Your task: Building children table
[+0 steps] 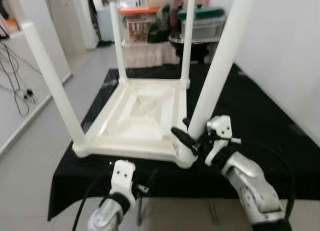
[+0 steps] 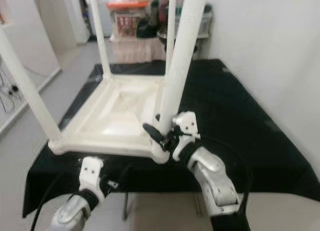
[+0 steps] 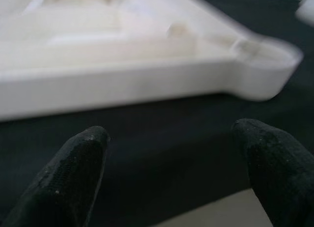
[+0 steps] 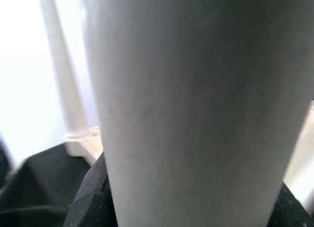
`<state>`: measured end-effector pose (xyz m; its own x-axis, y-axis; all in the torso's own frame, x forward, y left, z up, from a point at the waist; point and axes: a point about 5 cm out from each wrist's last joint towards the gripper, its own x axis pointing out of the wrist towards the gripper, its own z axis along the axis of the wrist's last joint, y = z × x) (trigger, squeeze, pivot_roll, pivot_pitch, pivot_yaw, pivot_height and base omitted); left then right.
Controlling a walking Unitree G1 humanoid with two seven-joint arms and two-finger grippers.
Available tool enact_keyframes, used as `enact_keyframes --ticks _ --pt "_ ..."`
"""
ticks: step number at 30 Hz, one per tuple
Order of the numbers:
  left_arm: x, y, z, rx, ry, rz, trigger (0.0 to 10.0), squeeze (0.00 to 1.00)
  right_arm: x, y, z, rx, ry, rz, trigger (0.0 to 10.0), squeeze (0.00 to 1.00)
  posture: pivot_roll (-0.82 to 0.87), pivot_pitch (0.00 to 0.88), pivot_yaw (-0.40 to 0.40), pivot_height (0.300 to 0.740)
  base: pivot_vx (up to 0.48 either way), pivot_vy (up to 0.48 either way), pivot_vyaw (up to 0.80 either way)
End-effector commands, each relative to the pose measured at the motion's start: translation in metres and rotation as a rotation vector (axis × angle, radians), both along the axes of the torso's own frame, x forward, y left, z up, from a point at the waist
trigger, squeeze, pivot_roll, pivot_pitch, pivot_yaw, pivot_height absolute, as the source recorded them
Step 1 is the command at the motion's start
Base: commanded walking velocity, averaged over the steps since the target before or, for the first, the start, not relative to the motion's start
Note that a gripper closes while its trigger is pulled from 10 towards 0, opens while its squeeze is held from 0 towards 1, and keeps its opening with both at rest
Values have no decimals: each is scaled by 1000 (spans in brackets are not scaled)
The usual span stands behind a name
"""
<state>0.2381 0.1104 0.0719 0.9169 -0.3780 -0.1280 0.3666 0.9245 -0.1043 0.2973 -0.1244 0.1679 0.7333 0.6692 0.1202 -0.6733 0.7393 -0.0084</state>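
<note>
Hovering with fingers spread wide before the near edge, the left gripper (image 1: pixel 142 188) faces one upturned white table (image 1: pixel 135 116) on a black cloth (image 1: pixel 260 116), three legs up on it, the right gripper (image 1: pixel 192 138) clamping the fourth over its empty socket.

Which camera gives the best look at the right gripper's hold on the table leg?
The left eye view: the right gripper clasps the near-right leg just above its socket. The right wrist view shows blurred leg surface.

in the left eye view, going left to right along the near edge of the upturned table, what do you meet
Near-left leg → left gripper just below the edge → near-right leg → right gripper closed around its base.
</note>
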Motion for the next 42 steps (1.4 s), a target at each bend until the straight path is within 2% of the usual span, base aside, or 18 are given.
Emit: enact_keyframes --ticks 1,7,10,13,14,20,30,33,36,42 --pt "-2 2 -4 6 9 8 10000 0 2 -2 4 -12 -23 -12 10000 0 -50 0 20 740 0 0 0" --pt "-1 5 -4 -3 16 25 10000 0 2 1 4 -19 -27 -7 10000 0 -47 0 18 740 0 0 0" --pt "-1 6 -8 20 41 36 10000 0 3 3 4 -18 -30 -1 10000 0 -45 0 17 740 0 427 0" --pt "0 7 -6 6 19 44 10000 0 3 5 5 -16 -34 3 10000 0 -45 0 17 740 0 480 0" --pt "1 7 -3 25 -8 38 10000 0 4 6 6 -11 -39 6 10000 0 -44 0 17 740 0 0 0" --pt "1 6 -4 39 -11 30 10000 0 7 7 11 -9 -54 5 10000 0 -46 0 18 740 0 0 0" --pt "1 -1 -7 71 -13 -16 10000 0 18 9 21 -39 -91 21 10000 0 -40 0 20 740 0 0 0" --pt "0 -2 -8 69 -10 -27 10000 0 29 5 21 -67 -88 29 10000 0 -32 0 19 740 0 0 0" --pt "0 -1 -8 66 -8 -26 10000 0 32 4 22 -78 -86 32 10000 0 -28 0 19 740 0 0 0" --pt "-5 -3 -5 76 -30 -43 10000 0 45 -7 20 -137 -42 122 10000 0 -7 54 15 740 0 0 0"
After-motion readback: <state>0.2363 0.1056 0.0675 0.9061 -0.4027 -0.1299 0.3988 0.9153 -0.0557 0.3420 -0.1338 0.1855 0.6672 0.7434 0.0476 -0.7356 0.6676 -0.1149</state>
